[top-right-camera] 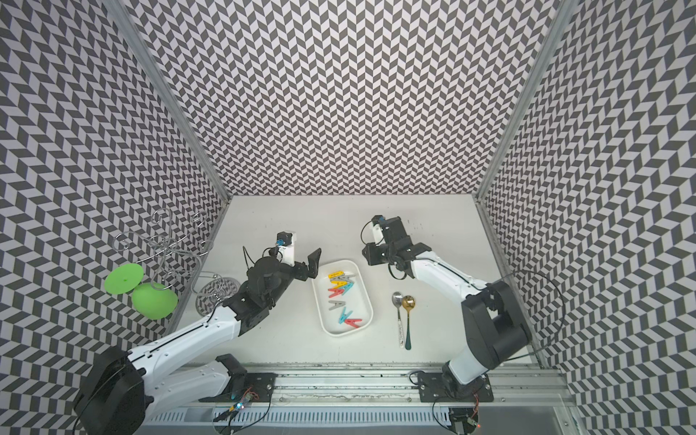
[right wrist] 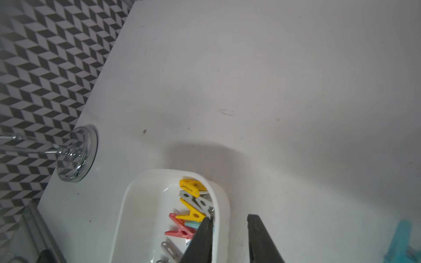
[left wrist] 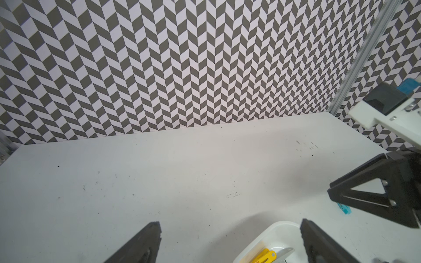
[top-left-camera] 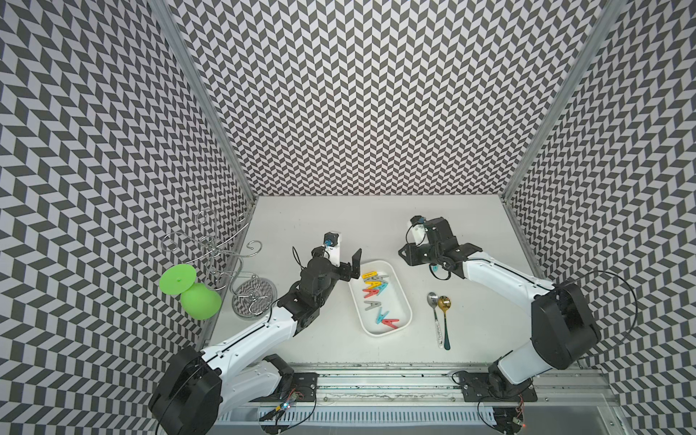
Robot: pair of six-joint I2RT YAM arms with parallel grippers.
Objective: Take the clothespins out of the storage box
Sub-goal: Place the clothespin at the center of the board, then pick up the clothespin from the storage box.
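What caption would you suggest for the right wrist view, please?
Right gripper, open, beside the storage box of coloured clothespins.

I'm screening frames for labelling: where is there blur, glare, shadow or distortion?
Right wrist view: the light blue plastic clothespin at the frame edge is blurred, the wire stand's mirrored disc base glints, a soft shadow borders the shallow white storage box. Both top views: evenly lit, wide-angle splayed walls.
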